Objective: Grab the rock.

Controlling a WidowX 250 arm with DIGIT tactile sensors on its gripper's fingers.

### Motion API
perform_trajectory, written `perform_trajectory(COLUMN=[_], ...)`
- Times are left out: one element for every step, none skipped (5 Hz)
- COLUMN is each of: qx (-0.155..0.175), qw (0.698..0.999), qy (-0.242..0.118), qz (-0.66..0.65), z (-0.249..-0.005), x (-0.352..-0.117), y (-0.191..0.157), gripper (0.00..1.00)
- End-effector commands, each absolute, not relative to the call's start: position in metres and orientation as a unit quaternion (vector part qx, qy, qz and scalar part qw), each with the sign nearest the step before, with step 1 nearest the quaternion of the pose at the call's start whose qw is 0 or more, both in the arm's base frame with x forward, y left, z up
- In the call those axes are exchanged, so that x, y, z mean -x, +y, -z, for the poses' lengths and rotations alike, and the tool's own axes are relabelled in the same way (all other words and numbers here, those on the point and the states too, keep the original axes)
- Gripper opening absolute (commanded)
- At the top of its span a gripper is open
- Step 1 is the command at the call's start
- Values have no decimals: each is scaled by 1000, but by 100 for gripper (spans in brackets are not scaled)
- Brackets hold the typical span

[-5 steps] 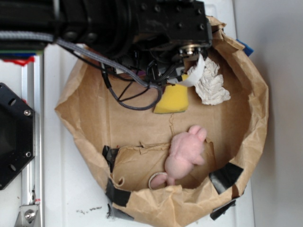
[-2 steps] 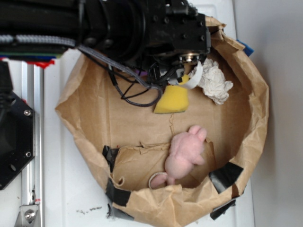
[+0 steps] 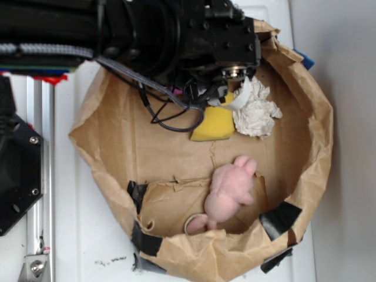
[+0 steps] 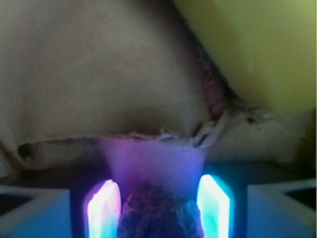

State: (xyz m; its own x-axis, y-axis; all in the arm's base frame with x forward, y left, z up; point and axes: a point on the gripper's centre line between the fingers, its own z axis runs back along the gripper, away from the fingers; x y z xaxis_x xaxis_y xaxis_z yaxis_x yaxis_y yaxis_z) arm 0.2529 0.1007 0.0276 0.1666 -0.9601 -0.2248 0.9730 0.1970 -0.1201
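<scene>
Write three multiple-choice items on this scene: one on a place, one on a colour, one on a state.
1. Where is the rock?
A. between the claw's lit fingers
B. on the pink plush toy
C. outside the paper bag

2. What colour is the sponge?
A. green
B. yellow
C. red

3. How does the paper bag lie?
A. folded flat and shut
B. hanging from a hook
C. torn open, taped with black tape

Answers: 1 A, the wrist view shows the rock between the fingers of the claw. 2 B, it is plainly yellow beside the white paper wad. 3 C, its brown walls spread around the plush toy.
</scene>
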Motion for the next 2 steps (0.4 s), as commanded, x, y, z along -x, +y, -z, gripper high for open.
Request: perform_trajectory(qx=[-39, -6], qw=[763, 798], qy=[112, 81], qz=[636, 597], z=[-42, -74], x=[-259, -266], y=[96, 82], gripper=[0, 0])
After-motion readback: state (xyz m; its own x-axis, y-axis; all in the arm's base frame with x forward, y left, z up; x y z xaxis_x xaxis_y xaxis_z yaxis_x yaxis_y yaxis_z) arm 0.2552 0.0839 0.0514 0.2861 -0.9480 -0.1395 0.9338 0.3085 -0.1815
